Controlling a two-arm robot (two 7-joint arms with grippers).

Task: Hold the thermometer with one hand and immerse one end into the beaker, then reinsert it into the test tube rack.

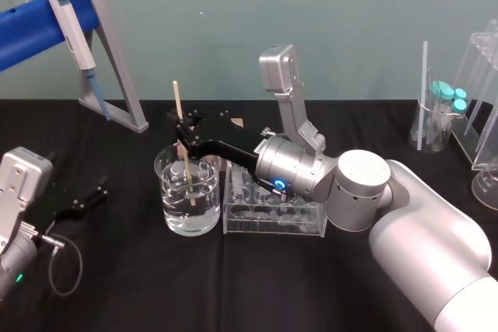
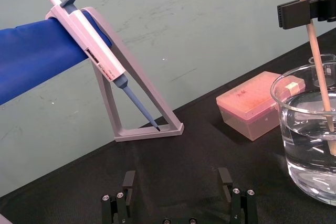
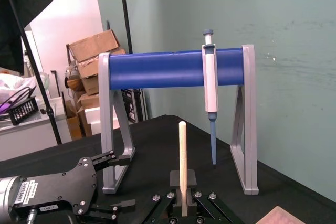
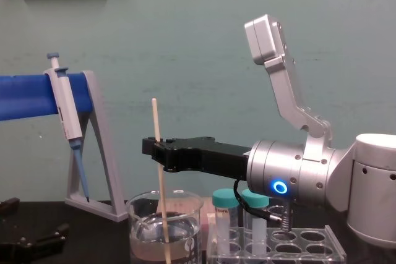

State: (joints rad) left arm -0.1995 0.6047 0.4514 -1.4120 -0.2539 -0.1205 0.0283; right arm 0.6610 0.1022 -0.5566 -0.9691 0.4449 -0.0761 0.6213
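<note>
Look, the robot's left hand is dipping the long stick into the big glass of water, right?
Not the left. The right gripper is shut on the thermometer and holds its lower end in the water in the beaker. The head view shows this, with the left gripper open and idle low over the table on the robot's left.

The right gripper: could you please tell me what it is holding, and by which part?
The right gripper holds the thermometer just above its middle, lower end dipped in the beaker. The left gripper rests open, empty.
</note>
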